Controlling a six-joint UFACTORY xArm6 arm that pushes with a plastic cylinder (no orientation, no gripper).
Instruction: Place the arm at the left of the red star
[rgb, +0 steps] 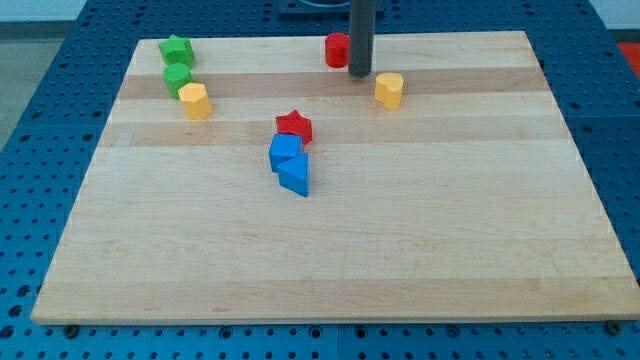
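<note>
Pincer: none; my tip (360, 73) nears top edge, beside red block (336, 49).

The red star (294, 125) is seen lying flat near the middle of the bench (400, 250), its lower edge touching the upper of two blue blocks (285, 150).

A pale wooden board (330, 260) rests on blue perforated table (40, 60).

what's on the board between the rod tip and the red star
Nothing: in the camera view, bare wood separates my tip from the red star.
</note>
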